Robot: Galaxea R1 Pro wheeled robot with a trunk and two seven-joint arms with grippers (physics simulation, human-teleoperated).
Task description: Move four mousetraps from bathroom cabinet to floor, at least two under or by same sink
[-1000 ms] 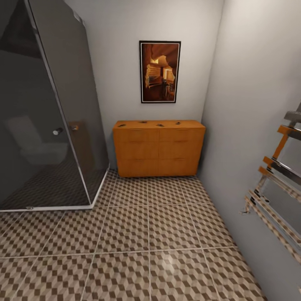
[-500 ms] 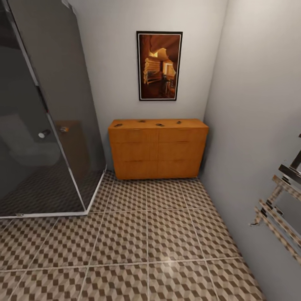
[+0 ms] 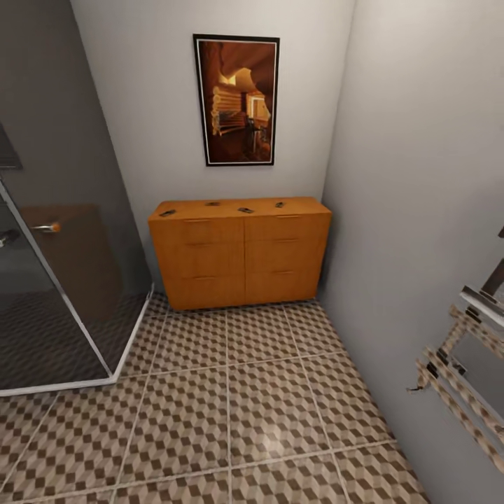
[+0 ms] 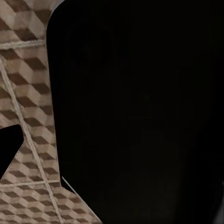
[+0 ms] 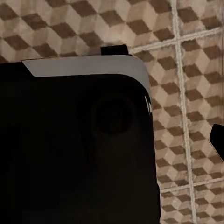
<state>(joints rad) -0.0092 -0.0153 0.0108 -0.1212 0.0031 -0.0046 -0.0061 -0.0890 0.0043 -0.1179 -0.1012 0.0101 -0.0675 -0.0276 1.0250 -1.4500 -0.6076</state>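
Neither wrist view makes clear how either hand stands: in the left wrist view a large black shape blocks most of the frame, with the bathroom floor (image 4: 25, 93) and its cube-patterned tiles showing beside it. In the right wrist view a black body with a pale grey top edge covers much of the picture, and the same tiles with pale grout lines show around it. Whether either hand is open, closed or holding anything cannot be told.

In the head view the tiled floor (image 3: 231, 406) stretches ahead to the cabinet (image 3: 240, 259), a low orange-brown sideboard with drawer fronts and slim handles, set against the back wall in the corner where it meets the right-hand wall. On its top lie the four mousetraps, small dark flat pieces spread in a row: one near the left end (image 3: 167, 213), a second (image 3: 213, 204) and a third (image 3: 245, 210) toward the middle, and a fourth (image 3: 279, 205) further right. They are too small to make out in detail.

A framed picture (image 3: 236, 100) in warm brown tones hangs on the wall above the cabinet. A dark glass shower enclosure (image 3: 56, 266) stands to the cabinet's left, and a chrome towel rail (image 3: 465, 364) is fixed to the right-hand wall.
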